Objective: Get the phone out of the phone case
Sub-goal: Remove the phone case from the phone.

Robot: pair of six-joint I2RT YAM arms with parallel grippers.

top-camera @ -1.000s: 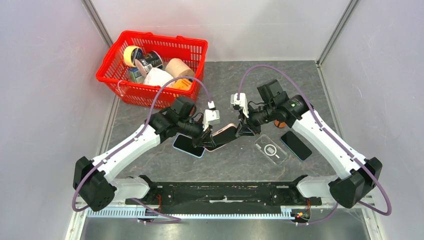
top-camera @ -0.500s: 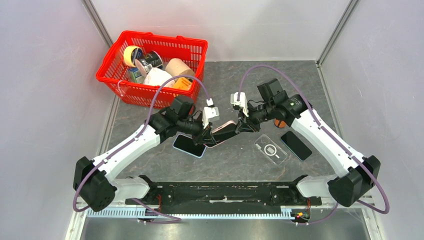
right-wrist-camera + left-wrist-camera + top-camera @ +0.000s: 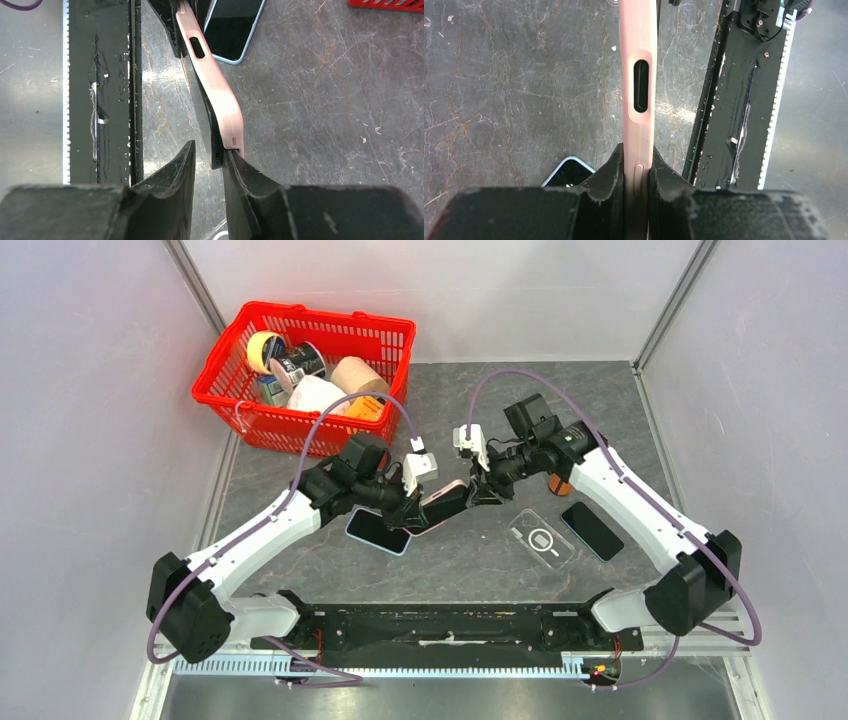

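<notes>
Still clamping pale pink silicone phone case [image 3: 640, 75] in nearly closed left gripper [image 3: 639, 156], mid-air over grey stone table [image 3: 470, 565], with right gripper [image 3: 209, 150] shifted inward, jaws part-open, one finger [image 3: 241, 176] against case's far corner, lip bending off dark phone [image 3: 215, 137], not yet freed.

Red basket [image 3: 272, 426], clear case [image 3: 541, 538], dark phone [image 3: 592, 530]

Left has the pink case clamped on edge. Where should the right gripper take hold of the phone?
Probably the dark free end of the phone, showing beside the pink case at the end away from the left gripper. Bring the right gripper in endwise, pinching its flat faces.
</notes>
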